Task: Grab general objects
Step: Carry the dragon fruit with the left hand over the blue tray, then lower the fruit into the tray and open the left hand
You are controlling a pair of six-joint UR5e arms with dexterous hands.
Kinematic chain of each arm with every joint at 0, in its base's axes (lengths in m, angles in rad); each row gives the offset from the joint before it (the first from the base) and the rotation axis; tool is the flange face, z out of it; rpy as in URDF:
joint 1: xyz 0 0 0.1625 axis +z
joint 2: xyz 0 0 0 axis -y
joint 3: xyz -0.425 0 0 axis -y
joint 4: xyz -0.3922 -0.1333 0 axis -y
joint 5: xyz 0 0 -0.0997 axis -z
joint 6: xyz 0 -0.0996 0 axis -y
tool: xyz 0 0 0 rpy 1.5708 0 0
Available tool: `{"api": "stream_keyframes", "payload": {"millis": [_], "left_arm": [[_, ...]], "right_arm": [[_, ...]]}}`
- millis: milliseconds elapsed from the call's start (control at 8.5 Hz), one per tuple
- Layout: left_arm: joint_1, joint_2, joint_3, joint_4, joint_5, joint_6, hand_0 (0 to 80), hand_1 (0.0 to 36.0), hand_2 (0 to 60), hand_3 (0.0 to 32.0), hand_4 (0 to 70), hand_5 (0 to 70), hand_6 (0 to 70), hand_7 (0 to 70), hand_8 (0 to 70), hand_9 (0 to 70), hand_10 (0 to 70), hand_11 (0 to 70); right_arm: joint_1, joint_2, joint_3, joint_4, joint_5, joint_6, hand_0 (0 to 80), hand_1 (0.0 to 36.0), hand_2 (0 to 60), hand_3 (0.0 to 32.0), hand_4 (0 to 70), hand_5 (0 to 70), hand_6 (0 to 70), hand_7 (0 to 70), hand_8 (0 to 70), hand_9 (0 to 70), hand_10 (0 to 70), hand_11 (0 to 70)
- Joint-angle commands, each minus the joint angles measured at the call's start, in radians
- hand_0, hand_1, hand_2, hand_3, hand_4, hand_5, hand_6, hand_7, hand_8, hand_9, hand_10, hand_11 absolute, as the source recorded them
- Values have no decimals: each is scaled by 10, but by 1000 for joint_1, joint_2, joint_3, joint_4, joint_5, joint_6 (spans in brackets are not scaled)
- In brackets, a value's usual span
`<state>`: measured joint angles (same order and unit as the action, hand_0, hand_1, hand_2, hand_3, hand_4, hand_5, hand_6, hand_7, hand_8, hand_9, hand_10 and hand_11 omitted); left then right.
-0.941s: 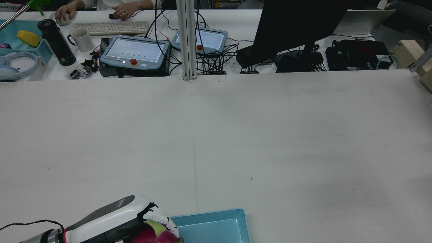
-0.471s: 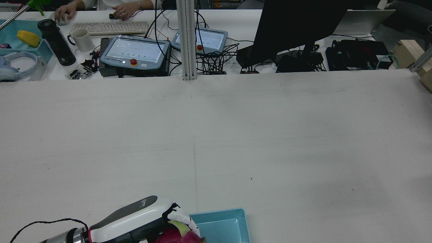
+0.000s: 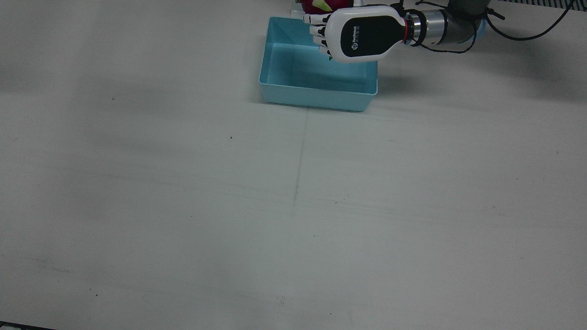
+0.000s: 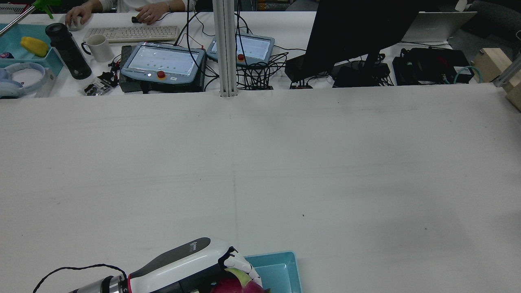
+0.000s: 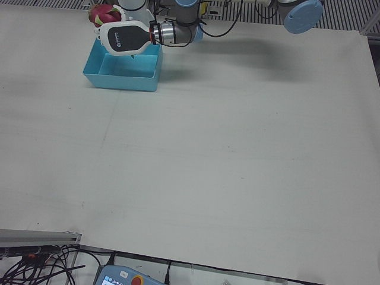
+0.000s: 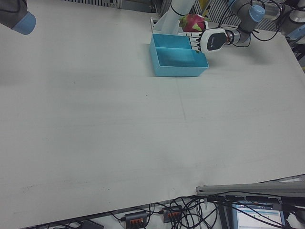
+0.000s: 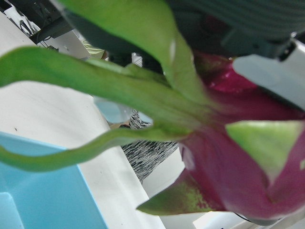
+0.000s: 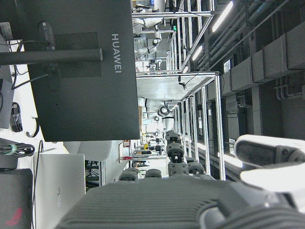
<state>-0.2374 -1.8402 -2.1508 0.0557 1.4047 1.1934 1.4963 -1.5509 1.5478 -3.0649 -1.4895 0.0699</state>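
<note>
Left hand [image 3: 362,34] opening around dragon fruit [image 6: 192,22] over blue bin [image 3: 316,78] at robot-side edge — risk: slick skin slipping outside bin wall — right hand open and empty

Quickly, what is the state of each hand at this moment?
Left hand: opening around the magenta, green-scaled dragon fruit, above the light blue plastic tray.
Right hand: open and empty.

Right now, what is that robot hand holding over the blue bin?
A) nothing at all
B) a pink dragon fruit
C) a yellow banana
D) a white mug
B. The left hand is opening its fingers around a magenta dragon fruit with green scales, held at the far edge of the blue bin; the left hand view shows the fruit's skin close up.
</note>
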Motion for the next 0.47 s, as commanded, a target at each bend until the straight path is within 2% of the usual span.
{"api": "stream_keyframes", "payload": {"millis": [0, 118, 235, 353], "left_arm": [[7, -17, 20, 3, 6, -6, 471, 17, 22, 0, 210, 700, 579, 395, 397, 404, 514, 700], [7, -24, 32, -3, 10, -11, 484, 73, 0, 0, 144, 540, 284, 202, 130, 102, 216, 324], [10, -25, 32, -2, 10, -11, 492, 85, 0, 0, 135, 547, 278, 219, 140, 124, 150, 230], [19, -27, 32, -2, 10, -11, 493, 88, 0, 0, 133, 572, 286, 233, 144, 130, 147, 225]], "right_arm": [[1, 0, 0, 0, 0, -1, 0, 0, 0, 0, 0, 0, 0, 0, 0, 0, 0, 0], [1, 0, 0, 0, 0, 1, 0, 0, 0, 0, 0, 0, 0, 0, 0, 0, 0, 0], [1, 0, 0, 0, -2, -1, 0, 0, 0, 0, 0, 0, 0, 0, 0, 0, 0, 0], [-1, 0, 0, 0, 0, -1, 0, 0, 0, 0, 0, 0, 0, 0, 0, 0, 0, 0]]}}
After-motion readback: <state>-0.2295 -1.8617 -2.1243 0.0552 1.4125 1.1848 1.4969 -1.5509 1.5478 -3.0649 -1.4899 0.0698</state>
